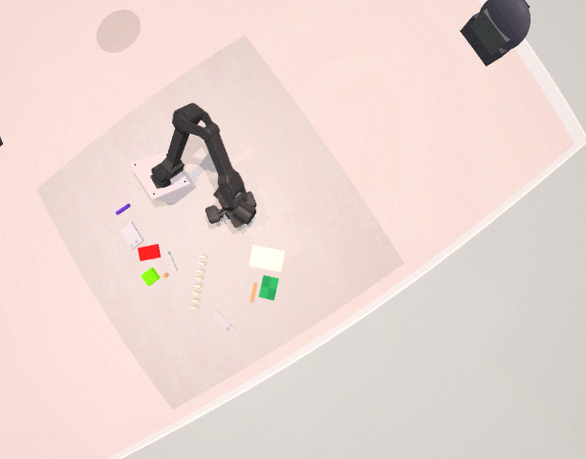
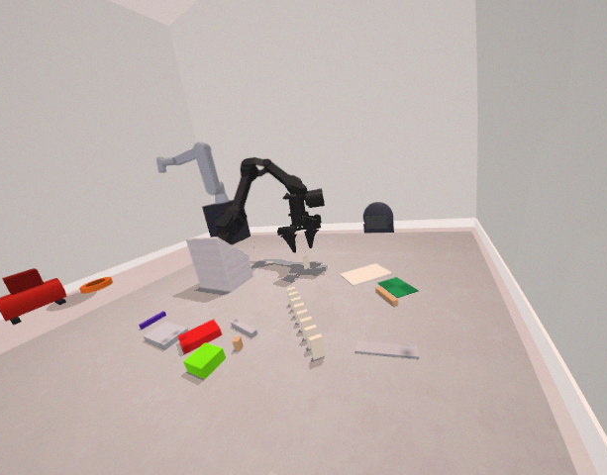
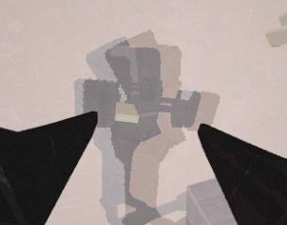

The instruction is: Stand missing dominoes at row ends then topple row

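Note:
A row of several cream dominoes [image 1: 198,285] [image 2: 316,346] stands upright and evenly spaced; one end shows at the top right of the wrist view [image 3: 280,37]. A single cream domino [image 2: 306,262] [image 3: 127,112] stands upright apart from the row, nearer the arm; the arm hides it in the top view. My gripper [image 1: 228,215] [image 2: 302,249] [image 3: 149,122] is open and empty, pointing down above this single domino. In the wrist view the domino appears between the fingertips, closer to the left one, with a gap below the tips. No other loose domino is visible.
A cream sheet [image 1: 267,257] [image 2: 365,274], a green sheet [image 1: 269,288] [image 2: 397,286] and an orange bar [image 1: 253,292] [image 2: 386,296] lie to one side of the row. A red block [image 1: 149,252] [image 2: 200,335] and a lime block [image 1: 150,276] [image 2: 204,360] lie on the other.

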Robot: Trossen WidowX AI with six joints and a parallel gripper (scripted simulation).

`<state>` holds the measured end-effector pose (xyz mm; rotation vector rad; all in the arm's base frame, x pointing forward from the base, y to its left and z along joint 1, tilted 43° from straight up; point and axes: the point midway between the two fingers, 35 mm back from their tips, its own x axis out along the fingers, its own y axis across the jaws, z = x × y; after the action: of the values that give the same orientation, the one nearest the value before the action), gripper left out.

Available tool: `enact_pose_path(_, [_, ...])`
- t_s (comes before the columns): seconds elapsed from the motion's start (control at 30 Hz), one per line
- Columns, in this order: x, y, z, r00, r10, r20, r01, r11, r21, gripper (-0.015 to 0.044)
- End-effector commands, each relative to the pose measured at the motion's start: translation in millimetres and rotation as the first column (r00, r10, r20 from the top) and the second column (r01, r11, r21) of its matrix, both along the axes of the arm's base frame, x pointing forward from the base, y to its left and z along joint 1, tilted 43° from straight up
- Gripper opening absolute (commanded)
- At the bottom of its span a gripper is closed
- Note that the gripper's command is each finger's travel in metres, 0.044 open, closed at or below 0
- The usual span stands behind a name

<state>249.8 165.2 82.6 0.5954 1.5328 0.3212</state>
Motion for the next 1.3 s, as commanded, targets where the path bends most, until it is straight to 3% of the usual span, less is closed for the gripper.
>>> enact_pose_path(0.0, [-4, -6, 23, 0.994, -0.009, -0.109, 0.027, 0.985, 0.168, 0.044])
enact_pose_path(0.23, [-4, -6, 22, 0.994, -0.009, -0.109, 0.027, 0.985, 0.168, 0.044])
enact_pose_path(0.53, [-7, 37, -23, 0.994, -0.009, -0.11, 0.027, 0.985, 0.171, 0.044])
enact_pose_path(1.0, [-8, 49, -35, 0.994, -0.009, -0.11, 0.028, 0.985, 0.173, 0.044])
enact_pose_path(1.27, [-8, 49, -35, 0.994, -0.009, -0.11, 0.028, 0.985, 0.173, 0.023])
